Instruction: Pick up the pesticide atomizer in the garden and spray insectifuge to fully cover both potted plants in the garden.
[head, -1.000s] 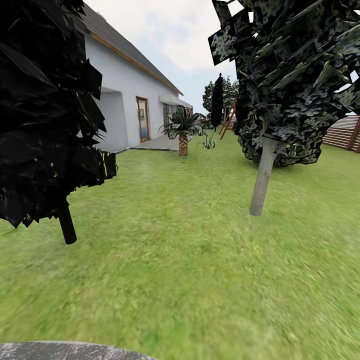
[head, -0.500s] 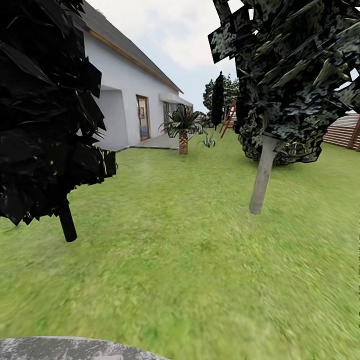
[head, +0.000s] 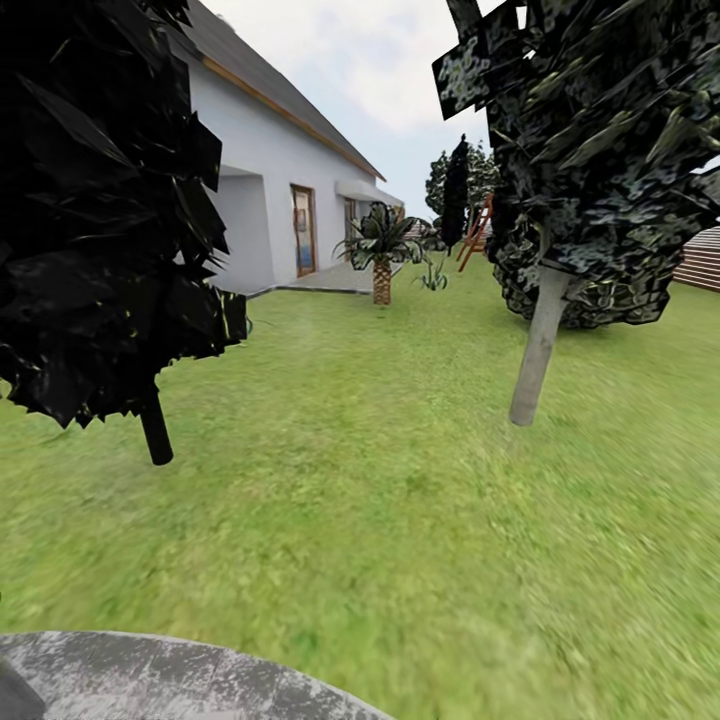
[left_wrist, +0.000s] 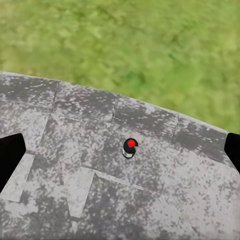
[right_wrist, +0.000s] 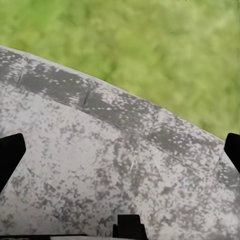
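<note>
The pesticide atomizer (left_wrist: 130, 146) appears from above in the left wrist view as a small dark object with a white ring and a red dot. It stands on the mottled grey patio (left_wrist: 75, 150). My left gripper (left_wrist: 121, 154) hangs open high over it, and the black fingertips (left_wrist: 10, 157) sit at the frame's edges. My right gripper (right_wrist: 120, 150) is open too, over the patio's edge (right_wrist: 125, 115), with nothing between its fingers. The garden lawn (head: 400, 480) stretches ahead in the head view. The potted plants are out of view.
A dark-leaved tree (head: 155, 440) stands left on the lawn and a grey-trunked tree (head: 535, 360) right. Farther off are a white house (head: 270, 190), a palm (head: 381, 270), a spiky plant (head: 433, 275) and a slatted fence (head: 700, 262). The patio rim (head: 150, 670) curves below.
The whole head view has shifted: trees and house sit further right, and more of the patio rim shows at the bottom. The camera moved, not the things.
</note>
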